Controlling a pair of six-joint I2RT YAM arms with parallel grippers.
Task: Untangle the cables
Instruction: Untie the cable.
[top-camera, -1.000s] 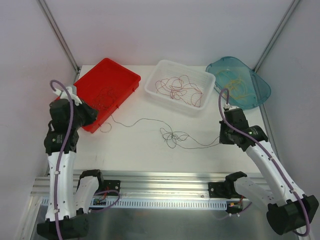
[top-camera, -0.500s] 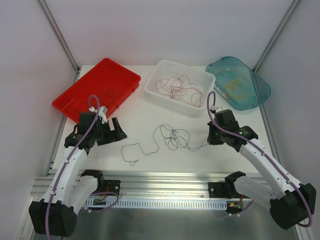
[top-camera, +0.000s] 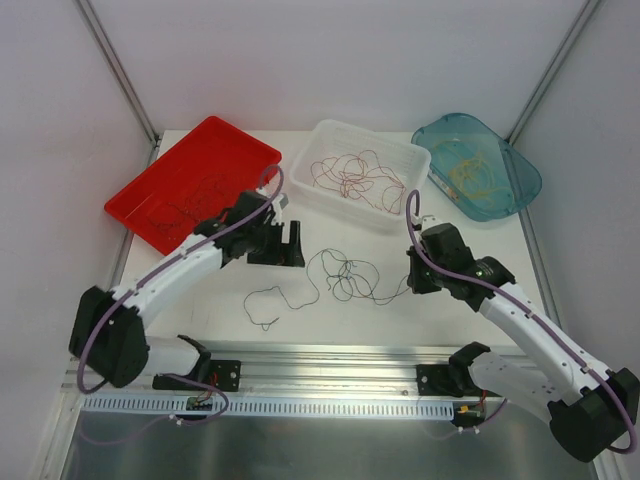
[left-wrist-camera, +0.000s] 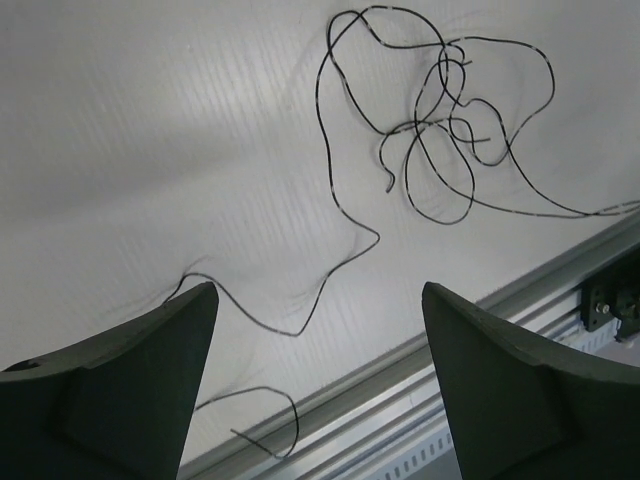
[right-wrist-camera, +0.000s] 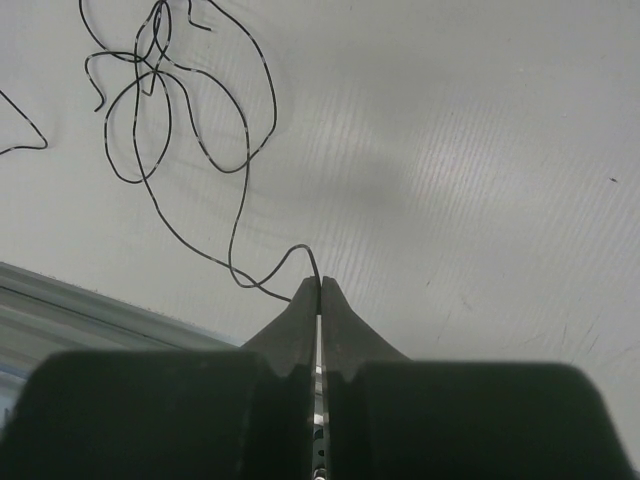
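Observation:
A thin dark cable (top-camera: 345, 273) lies tangled in loops at the middle of the table, its loose tail curling off to the left (top-camera: 265, 300). My left gripper (top-camera: 291, 245) hovers open just left of the tangle, with nothing between its fingers (left-wrist-camera: 160, 350); the knot (left-wrist-camera: 440, 110) lies ahead of them. My right gripper (top-camera: 411, 281) is shut on the cable's right end, which comes out of the pinched tips (right-wrist-camera: 320, 283) and runs to the loops (right-wrist-camera: 160, 90). Red cables (top-camera: 350, 175) lie in the white bin, yellow ones (top-camera: 468, 172) in the teal bin.
A red tray (top-camera: 140, 212) sits at the back left with thin dark wires in it. The white bin (top-camera: 300, 180) is at the back middle, the teal bin (top-camera: 530, 182) at the back right. An aluminium rail (top-camera: 330, 360) runs along the near edge.
My left gripper opened and let go of the cable's left end, then swung from the red tray to beside the tangle. The freed tail fell slack. My right gripper drifted slightly left, still gripping.

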